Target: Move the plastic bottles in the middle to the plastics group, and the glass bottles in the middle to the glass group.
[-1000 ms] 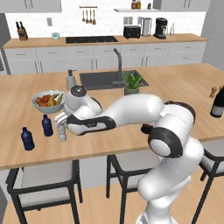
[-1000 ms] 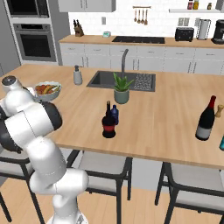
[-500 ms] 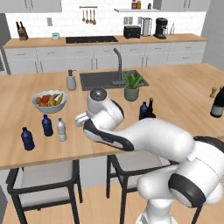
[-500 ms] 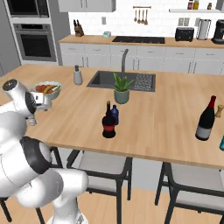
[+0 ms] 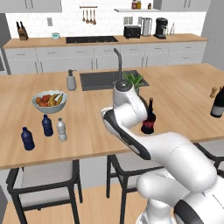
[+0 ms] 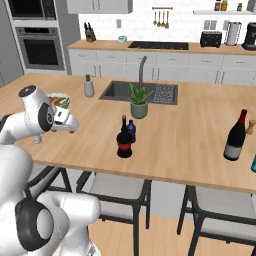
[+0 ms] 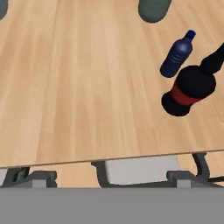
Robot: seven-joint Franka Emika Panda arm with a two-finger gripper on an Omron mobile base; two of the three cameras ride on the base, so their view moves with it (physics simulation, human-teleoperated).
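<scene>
The squat glass bottle with a red band stands mid-counter, with a dark blue plastic bottle close behind it. In the hand view both lie at the upper right, the blue bottle and the red-banded bottle. My gripper hovers over the counter left of them, open and holding nothing. The red-banded bottle peeks out beside my arm. At the left, a clear white-capped bottle stands next to the plastics group, two blue bottles. The tall glass bottle stands far right.
A fruit bowl sits behind the left bottles, a grey soap dispenser by the sink. A potted plant stands just behind the middle bottles. A pepper grinder is beside the tall bottle. Stools line the counter's near edge.
My arm has swung right, from over the clear bottle at the left group toward the middle of the counter. The clear bottle stays standing by the blue bottles.
</scene>
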